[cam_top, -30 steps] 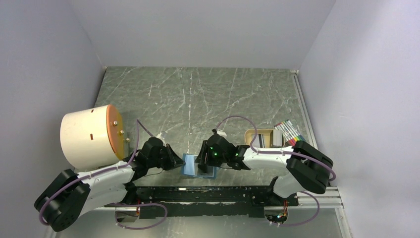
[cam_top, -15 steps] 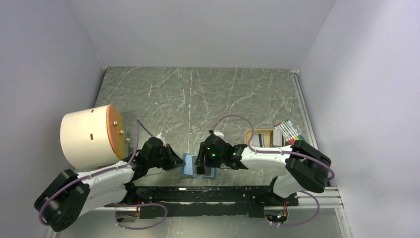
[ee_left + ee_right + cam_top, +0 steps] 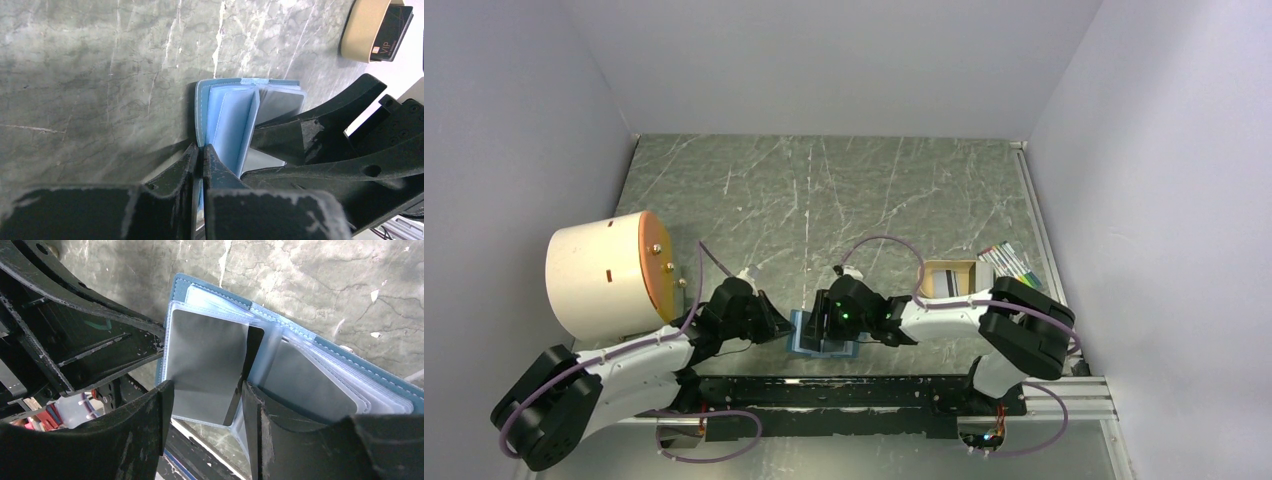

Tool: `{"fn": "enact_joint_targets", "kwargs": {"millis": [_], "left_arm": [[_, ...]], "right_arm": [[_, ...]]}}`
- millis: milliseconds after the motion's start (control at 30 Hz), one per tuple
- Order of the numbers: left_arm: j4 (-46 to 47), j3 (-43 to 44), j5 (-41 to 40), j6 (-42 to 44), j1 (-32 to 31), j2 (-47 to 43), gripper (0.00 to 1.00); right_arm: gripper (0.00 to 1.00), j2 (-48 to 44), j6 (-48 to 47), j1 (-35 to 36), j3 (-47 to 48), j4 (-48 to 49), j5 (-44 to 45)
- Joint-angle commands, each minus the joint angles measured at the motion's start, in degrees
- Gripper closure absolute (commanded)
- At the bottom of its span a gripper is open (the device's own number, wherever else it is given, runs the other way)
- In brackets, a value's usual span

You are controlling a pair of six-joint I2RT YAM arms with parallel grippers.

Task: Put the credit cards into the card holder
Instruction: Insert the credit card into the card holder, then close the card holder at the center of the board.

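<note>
Left gripper [image 3: 201,150]: jaws shut tight on the cover edge of the holder [image 3: 225,120], which stands open with its clear sleeves fanned. Right gripper [image 3: 207,387]: fingers part open astride a grey card [image 3: 205,350], whose far end appears to sit inside one clear sleeve. The holder lies on the table [image 3: 824,200] at its near edge, between the two arms. Well apart to the right, a tan tray [image 3: 929,270] holds other cards [image 3: 392,30]; markers [image 3: 1009,262] lie just beside it.
</note>
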Motion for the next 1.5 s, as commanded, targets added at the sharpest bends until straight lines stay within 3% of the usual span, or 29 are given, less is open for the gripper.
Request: {"fn": "enact_joint_targets", "kwargs": {"millis": [0,300,667,933,1133,1333,1400,1467], "left_arm": [[-0.69,1.42,0.3,-0.19,-0.83,-1.76,0.91],[-2.54,1.68,-0.44,-0.33,-0.88,-2.44,0.91],[-12.34,6.25,-5.09,1.48,-0.89,-5.72,0.91],[-16.95,8.95,-7.27,1.96,-0.9,-6.81,0.91],[-17.25,8.92,-7.65,1.68,-0.99,-6.71,0.91],[-16.98,9.37,-7.52,1.86,-1.19,-5.49,0.91],[-17.0,9.73,-7.62,2.05,-1.26,-5.56,0.91],[-16.65,10.01,-7.41,2.28,-1.3,-5.83,0.91]], "right_arm": [[0.44,-1.21,-0.99,0.64,-1.59,0.16,1.85],[0.42,-7.6,-4.58,0.58,-2.3,-5.61,3.38],[0.44,-18.02,-7.8,0.31,1.18,-26.12,17.14],[0.49,-12.5,-10.01,0.35,6.46,-32.38,21.32],[0.58,-10.21,-13.47,-0.04,6.24,-29.29,22.37],[0.46,-5.49,-14.87,-0.12,7.35,-25.75,19.43],[0.5,-3.65,-14.71,-0.11,8.55,-28.13,21.15],[0.6,-3.69,-14.93,-0.14,8.81,-29.13,22.37]]}}
